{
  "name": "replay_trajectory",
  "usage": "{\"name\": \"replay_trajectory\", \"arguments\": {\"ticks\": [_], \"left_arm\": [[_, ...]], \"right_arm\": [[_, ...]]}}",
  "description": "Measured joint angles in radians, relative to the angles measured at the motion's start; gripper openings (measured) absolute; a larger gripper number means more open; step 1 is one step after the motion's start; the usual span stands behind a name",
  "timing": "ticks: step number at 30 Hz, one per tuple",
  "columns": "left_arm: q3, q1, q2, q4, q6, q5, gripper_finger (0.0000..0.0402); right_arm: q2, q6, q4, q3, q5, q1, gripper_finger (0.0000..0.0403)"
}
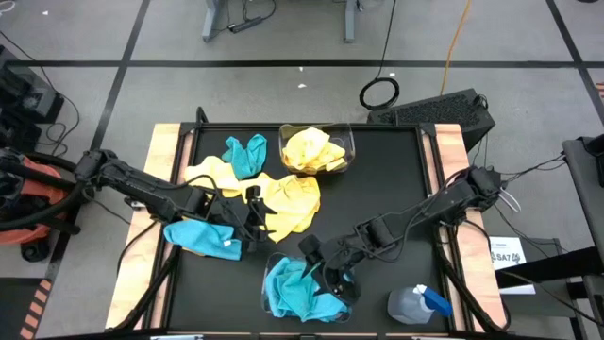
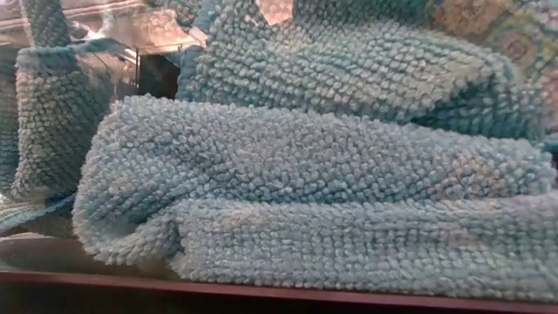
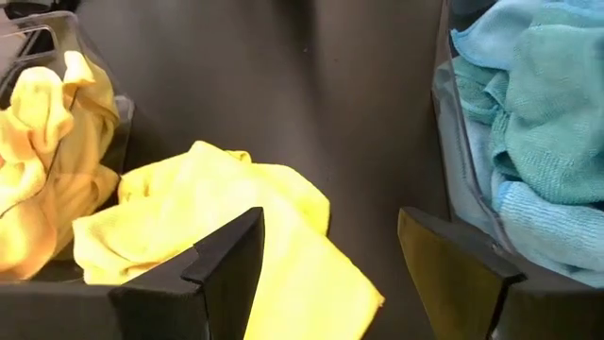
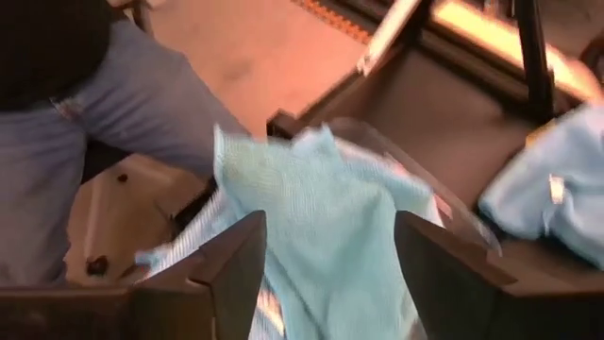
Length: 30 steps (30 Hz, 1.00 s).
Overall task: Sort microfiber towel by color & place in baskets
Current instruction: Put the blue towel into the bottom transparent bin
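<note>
A clear basket [image 1: 347,142] at the table's far middle holds yellow towels [image 1: 314,149]. A second clear basket [image 1: 268,283] near the front edge holds turquoise towels [image 1: 300,293], which fill the low view [image 2: 314,174]. Loose on the black mat lie a turquoise towel [image 1: 245,154], two yellow towels [image 1: 212,172] [image 1: 291,200] and another turquoise towel [image 1: 203,236]. My left gripper [image 1: 257,213] stands open over the near yellow towel [image 3: 226,217]. My right gripper [image 1: 326,269] stands open above the turquoise basket, with a turquoise towel [image 4: 311,217] below its fingers.
A clear spray bottle with a blue trigger [image 1: 417,304] lies at the mat's near right corner. Bare black mat [image 1: 396,179] spreads right of the loose towels. Wooden strips edge the table's left and right sides. A person's legs [image 4: 104,123] show beyond the table in the right wrist view.
</note>
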Motion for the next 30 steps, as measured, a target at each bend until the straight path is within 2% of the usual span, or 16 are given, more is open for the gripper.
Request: {"name": "replay_trajectory", "arguments": {"ticks": [7,12,16,21,25,30], "left_arm": [[0.0,0.012,0.0,0.0,0.001,0.0,0.0251],[0.0,0.011,0.0,0.0,0.0,0.0,0.0251],[0.0,0.011,0.0,0.0,-0.001,0.0,0.0251],[0.0,0.011,0.0,0.0,-0.021,0.001,0.0251],[0.0,0.011,0.0,-0.005,-0.029,0.001,0.0251],[0.0,0.011,0.0,-0.03,-0.054,0.001,0.0251]], "right_arm": [[0.07,-0.049,0.047,0.0,-0.08,0.014,0.0171],[0.142,-0.059,0.081,0.0,-0.085,0.013,0.0116],[0.199,-0.07,0.129,0.0,-0.161,0.009,0.007],[0.274,-0.026,0.131,0.001,-0.161,-0.001,0.0023],[0.338,0.015,0.142,0.002,-0.162,-0.011,0.0004],[0.382,0.059,0.148,0.005,-0.164,-0.017,0.001]]}}
